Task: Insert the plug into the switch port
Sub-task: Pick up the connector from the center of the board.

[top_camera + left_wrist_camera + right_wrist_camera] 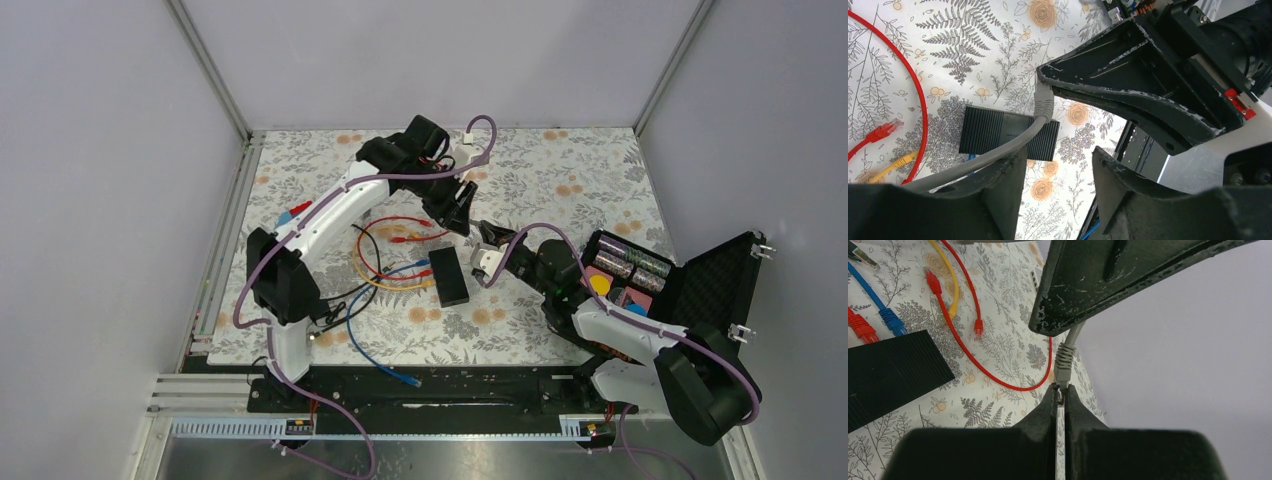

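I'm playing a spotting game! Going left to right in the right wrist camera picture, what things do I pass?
First the black switch box → red plug pointing down → grey plug, pinched in the right gripper. The other plugs are above the box in the picture, so I skipped them.

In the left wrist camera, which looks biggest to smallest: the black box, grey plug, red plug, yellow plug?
1. black box
2. grey plug, though it may just be nearer the camera
3. red plug and yellow plug: about alike, so no ranking
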You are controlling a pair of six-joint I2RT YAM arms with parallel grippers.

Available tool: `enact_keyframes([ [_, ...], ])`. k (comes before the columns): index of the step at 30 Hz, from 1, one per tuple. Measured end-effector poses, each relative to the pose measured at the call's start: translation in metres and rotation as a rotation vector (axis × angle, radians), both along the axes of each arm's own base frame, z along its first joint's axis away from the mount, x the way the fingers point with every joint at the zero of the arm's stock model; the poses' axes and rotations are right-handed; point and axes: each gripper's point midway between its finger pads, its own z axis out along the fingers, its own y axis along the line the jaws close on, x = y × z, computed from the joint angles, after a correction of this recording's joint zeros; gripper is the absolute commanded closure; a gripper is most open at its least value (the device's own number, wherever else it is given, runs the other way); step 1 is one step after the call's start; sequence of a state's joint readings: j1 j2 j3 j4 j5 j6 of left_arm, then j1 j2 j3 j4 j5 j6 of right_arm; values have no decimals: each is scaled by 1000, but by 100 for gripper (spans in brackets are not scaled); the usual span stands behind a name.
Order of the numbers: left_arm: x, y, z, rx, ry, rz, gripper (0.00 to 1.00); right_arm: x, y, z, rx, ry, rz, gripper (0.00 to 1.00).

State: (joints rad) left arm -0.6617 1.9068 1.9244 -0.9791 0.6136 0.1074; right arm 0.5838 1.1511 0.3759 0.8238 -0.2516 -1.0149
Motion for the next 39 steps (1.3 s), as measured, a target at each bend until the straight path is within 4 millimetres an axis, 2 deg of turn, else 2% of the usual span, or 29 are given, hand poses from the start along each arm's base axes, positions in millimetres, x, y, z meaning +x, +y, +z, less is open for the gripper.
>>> enact_keyframes([
  [5,0,-1,6,-1,-14,-2,39,0,0,0,-9,-5,2,100],
  [10,4,4,12,12,-40,34,38,-1,1,-1,-18,-11,10,100],
  [16,15,2,44,-40,-72,88,38,-2,2,-1,-26,-18,15,100],
  [20,26,-3,70,-101,-137,97,38,-10,13,-1,-27,-17,75,100],
  [24,27,-6,76,-122,-157,84,40,-13,17,-3,-28,-13,104,100],
  [28,28,-5,71,-112,-170,64,52,-14,18,-4,-28,-12,107,100],
  [30,25,-4,63,-95,-154,48,56,-14,18,-3,-28,-12,107,100],
  [39,7,2,-6,16,42,3,62,-14,18,-2,-25,-17,108,100],
])
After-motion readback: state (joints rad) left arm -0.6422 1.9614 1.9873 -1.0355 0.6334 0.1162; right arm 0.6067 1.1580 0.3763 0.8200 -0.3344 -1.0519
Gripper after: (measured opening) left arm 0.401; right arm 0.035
